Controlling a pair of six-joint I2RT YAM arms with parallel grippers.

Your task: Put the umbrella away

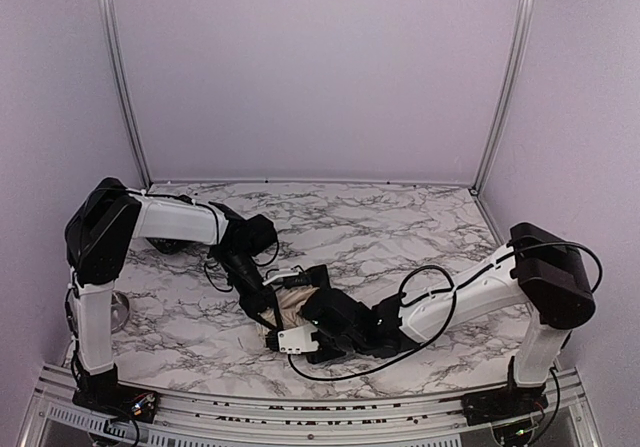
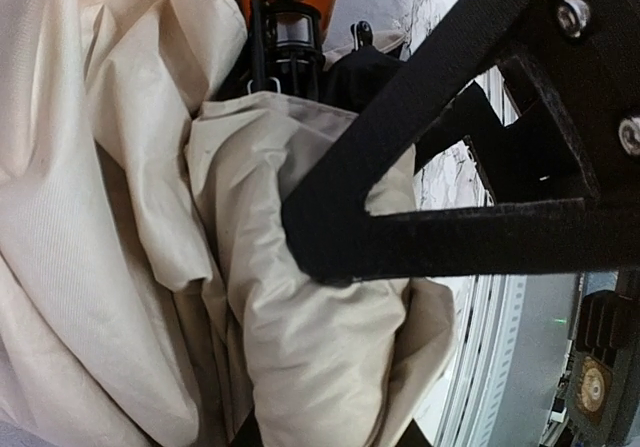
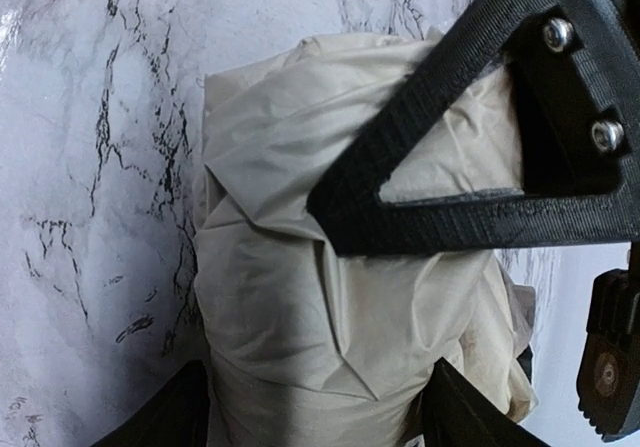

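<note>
Umbrella [image 1: 292,305] bunched near-centre on the surface [image 1: 420,217], left pincer [image 2: 330,432] nipped narrow on a fold of it, right pincer [image 3: 320,417] wide around the bundle, not yet squeezing: anchor left, compress evenly, tuck loose fabric in.

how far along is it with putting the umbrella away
Done: the umbrella is collapsed, a bunched cream bundle on the marble table. In hand: the left gripper clamps its fabric; the right gripper is still part open around it. To do: the folds look loose, so tidying and stowing likely remain.
</note>
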